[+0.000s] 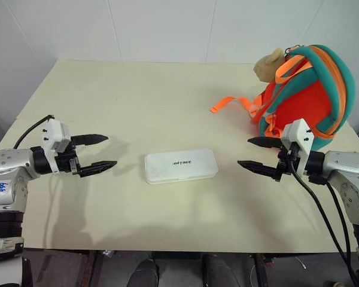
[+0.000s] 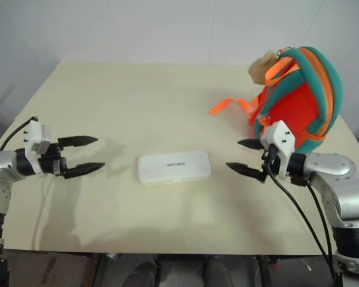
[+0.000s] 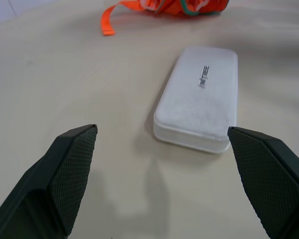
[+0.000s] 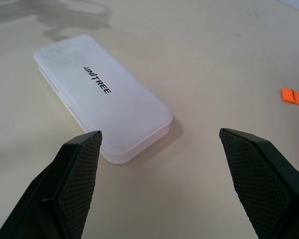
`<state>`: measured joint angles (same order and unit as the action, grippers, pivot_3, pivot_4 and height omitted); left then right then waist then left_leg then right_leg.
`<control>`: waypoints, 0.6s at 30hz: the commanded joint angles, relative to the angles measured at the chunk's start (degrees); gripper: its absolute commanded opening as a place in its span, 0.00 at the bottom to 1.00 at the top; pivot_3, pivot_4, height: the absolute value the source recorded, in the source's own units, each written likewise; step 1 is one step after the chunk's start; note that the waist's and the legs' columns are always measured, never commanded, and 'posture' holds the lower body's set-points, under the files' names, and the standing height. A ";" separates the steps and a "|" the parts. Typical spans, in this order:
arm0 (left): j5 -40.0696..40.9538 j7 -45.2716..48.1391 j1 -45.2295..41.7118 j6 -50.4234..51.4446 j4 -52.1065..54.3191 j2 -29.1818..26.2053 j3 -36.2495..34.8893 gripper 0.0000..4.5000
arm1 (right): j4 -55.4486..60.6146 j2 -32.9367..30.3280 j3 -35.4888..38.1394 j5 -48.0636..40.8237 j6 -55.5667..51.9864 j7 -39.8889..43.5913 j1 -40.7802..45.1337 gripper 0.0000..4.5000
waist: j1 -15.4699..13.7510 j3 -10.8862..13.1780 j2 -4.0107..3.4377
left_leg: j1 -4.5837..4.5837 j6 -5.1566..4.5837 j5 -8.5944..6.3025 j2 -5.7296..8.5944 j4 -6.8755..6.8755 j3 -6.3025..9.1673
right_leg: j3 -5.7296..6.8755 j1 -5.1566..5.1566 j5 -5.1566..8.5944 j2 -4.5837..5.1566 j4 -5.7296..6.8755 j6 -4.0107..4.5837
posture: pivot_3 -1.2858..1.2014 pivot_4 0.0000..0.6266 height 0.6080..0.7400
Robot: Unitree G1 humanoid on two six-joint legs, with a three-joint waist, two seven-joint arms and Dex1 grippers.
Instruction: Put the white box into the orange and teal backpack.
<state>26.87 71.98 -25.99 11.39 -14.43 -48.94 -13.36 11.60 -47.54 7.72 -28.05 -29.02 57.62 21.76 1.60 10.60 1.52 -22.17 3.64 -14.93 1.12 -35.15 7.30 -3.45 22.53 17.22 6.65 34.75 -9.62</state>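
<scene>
The white box (image 1: pixel 180 165) lies flat near the middle of the cream table, dark lettering on its lid; it also appears as the white box (image 3: pixel 199 97) and the white box (image 4: pixel 103 94) in the wrist views. The orange and teal backpack (image 1: pixel 305 89) stands upright at the far right, a tan plush animal (image 1: pixel 269 64) at its top. My left gripper (image 1: pixel 103 152) hovers open to the left of the box, apart from it. My right gripper (image 1: pixel 251 153) hovers open to the box's right, in front of the backpack. Nothing is between either pair of fingers.
An orange strap (image 1: pixel 230 104) trails from the backpack across the table (image 1: pixel 137 95) towards the middle. White walls stand behind and to the left. The table's front edge runs near the bottom of the head views, with dark floor beneath it.
</scene>
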 commanded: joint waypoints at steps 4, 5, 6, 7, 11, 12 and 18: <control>2.06 -0.02 -3.48 -0.99 -1.43 0.96 -1.90 1.00 | 1.57 0.02 1.76 -1.17 0.73 -0.72 0.88 1.00 | -0.03 0.00 0.00 | 0.00 0.00 0.00 0.00 0.01 0.00 | 0.00 0.00 0.00 0.00 -0.03 0.00 | 0.52 0.24 1.00; 2.18 -0.52 -3.55 -0.69 -0.93 1.47 -1.70 1.00 | 1.58 0.05 1.19 -0.67 0.91 -0.84 0.99 1.00 | -0.06 0.00 0.00 | 0.00 0.00 0.00 0.00 0.01 -0.02 | 0.00 0.00 0.00 0.00 -0.03 0.00 | 0.52 0.24 1.00; 2.28 -0.83 -3.58 -0.39 -0.44 1.87 -1.58 1.00 | 1.82 -0.12 0.74 -0.48 0.43 -0.95 1.15 1.00 | -0.10 0.00 0.00 | 0.00 0.00 0.00 0.00 0.00 -0.02 | 0.00 0.00 0.00 0.00 -0.02 0.00 | 0.52 0.24 1.00; 2.35 -0.99 -3.54 -0.10 -0.03 2.09 -1.53 1.00 | 2.08 -0.30 0.47 -0.41 0.00 -1.00 1.28 1.00 | -0.11 0.00 0.00 | 0.00 0.00 0.00 0.00 0.00 -0.02 | 0.00 0.00 0.00 0.01 -0.01 0.00 | 0.52 0.24 1.00; 1.20 0.30 -4.02 1.08 -0.40 1.87 0.52 1.00 | 3.13 0.89 -0.18 -1.05 -1.46 -2.62 3.75 1.00 | -0.04 0.00 0.00 | -0.01 0.00 0.00 0.00 0.00 -0.01 | 0.00 0.00 0.00 0.00 0.00 0.00 | 0.52 0.24 1.00; 1.10 0.27 -3.31 2.23 0.58 1.52 1.01 1.00 | 3.57 0.94 -0.19 -1.36 -1.71 -2.52 3.93 1.00 | 0.01 0.00 0.00 | 0.00 0.00 0.00 0.00 -0.01 -0.01 | 0.00 0.00 0.00 0.00 0.01 0.00 | 0.52 0.24 1.00; 0.23 -2.74 -0.57 5.53 3.76 1.10 1.14 1.00 | 2.86 0.99 -2.27 -0.59 -4.21 -2.91 6.80 1.00 | 0.07 0.00 0.00 | -0.01 0.00 -0.01 -0.01 0.01 -0.03 | 0.00 0.01 0.00 0.00 -0.03 0.00 | 0.52 0.24 1.00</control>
<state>26.90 70.12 -27.34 15.82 -12.92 -46.74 -11.24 13.56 -46.67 4.98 -28.39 -32.91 55.38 27.20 1.67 10.60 1.53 -22.17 3.63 -14.94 1.10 -35.15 7.26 -3.44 22.55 17.22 6.65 34.73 -9.62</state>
